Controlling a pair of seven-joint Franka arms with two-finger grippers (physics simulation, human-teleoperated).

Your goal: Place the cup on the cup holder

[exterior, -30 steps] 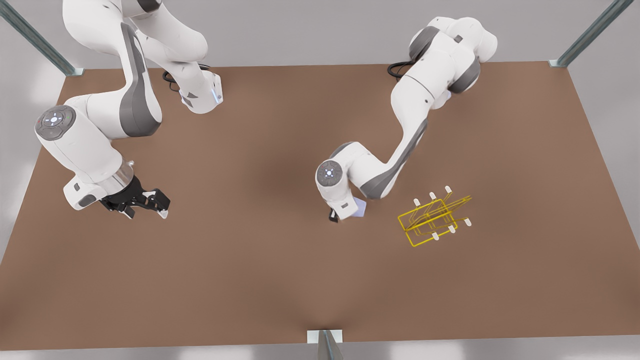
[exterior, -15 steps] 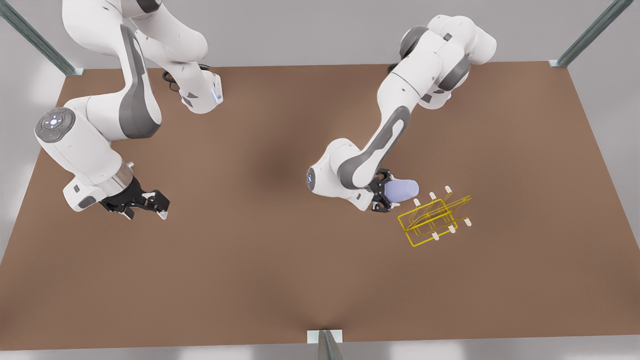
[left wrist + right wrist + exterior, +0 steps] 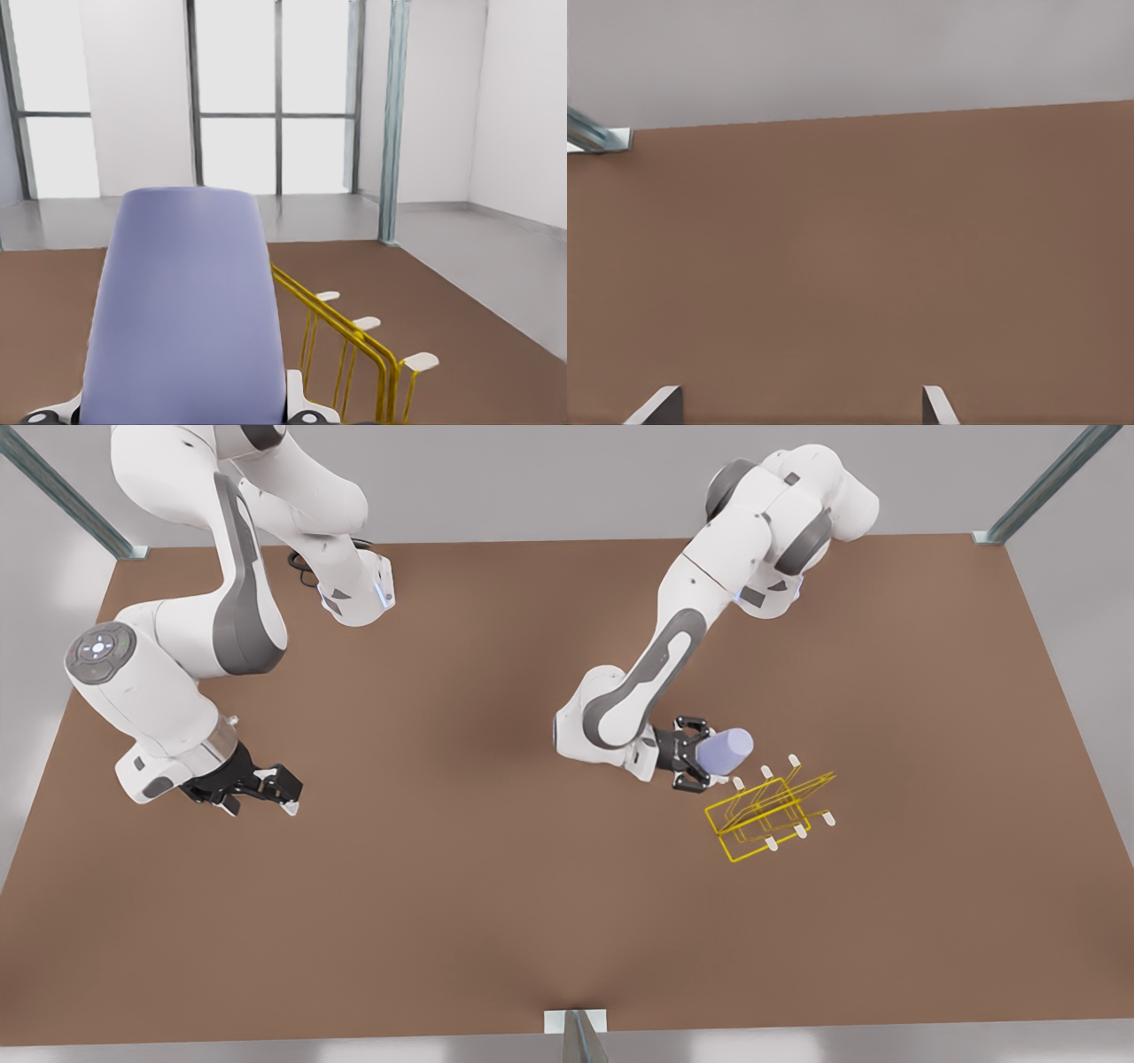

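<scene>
The lavender-blue cup (image 3: 728, 749) hangs tilted on its side above the table, its closed end pointing toward the cup holder (image 3: 769, 808). My left gripper (image 3: 702, 755) is shut on the cup, just off the holder's white-capped prongs on the front view's left. In the left wrist view the cup (image 3: 182, 310) stands between the fingertips (image 3: 304, 409), with the yellow cup holder (image 3: 354, 341) close beside it. My right gripper (image 3: 266, 790) waits at the front view's left, low over the table, open with nothing between its fingers (image 3: 660, 403).
The brown table (image 3: 461, 903) spreads wide around the holder. Metal frame posts (image 3: 1045, 483) stand at the far corners and a bracket (image 3: 576, 1027) sits at the near edge. The left arm's wrist (image 3: 611, 708) leans over the table's middle.
The left arm lifted the cup off the table, turned it onto its side and carried it toward the front view's right, up to the holder. The right arm barely moved.
</scene>
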